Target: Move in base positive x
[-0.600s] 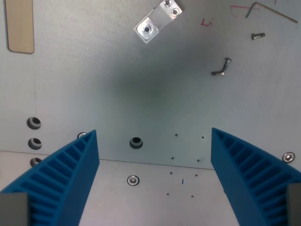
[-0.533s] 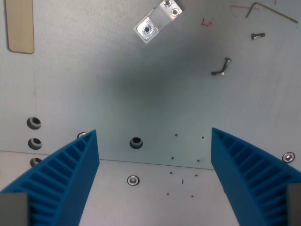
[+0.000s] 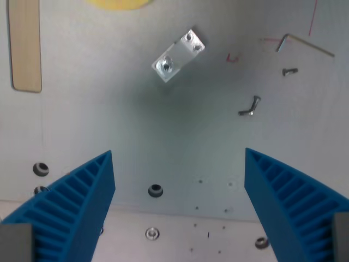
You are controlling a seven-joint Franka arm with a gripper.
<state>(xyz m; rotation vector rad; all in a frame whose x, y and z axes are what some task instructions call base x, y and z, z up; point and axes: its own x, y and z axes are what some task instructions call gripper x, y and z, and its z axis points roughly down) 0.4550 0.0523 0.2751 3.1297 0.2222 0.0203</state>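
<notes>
My gripper (image 3: 179, 210) is open and empty, its two blue ribbed fingers (image 3: 71, 210) at the lower left and lower right of the wrist view. It hangs above a grey metal plate (image 3: 163, 125). Nothing lies between the fingers except holes and a screw head (image 3: 152, 234) in the plate.
A small aluminium bracket (image 3: 178, 54) lies at the top middle. An Allen key (image 3: 302, 45) and loose screws (image 3: 249, 106) lie at the upper right. A wooden slot (image 3: 25, 46) is at the upper left, a yellow edge (image 3: 117, 3) at the top. A hole (image 3: 156, 190) sits low in the plate.
The whole scene has slid down in the wrist view, so the camera has moved. The yellow edge has come into view at the top. The gripper stays open.
</notes>
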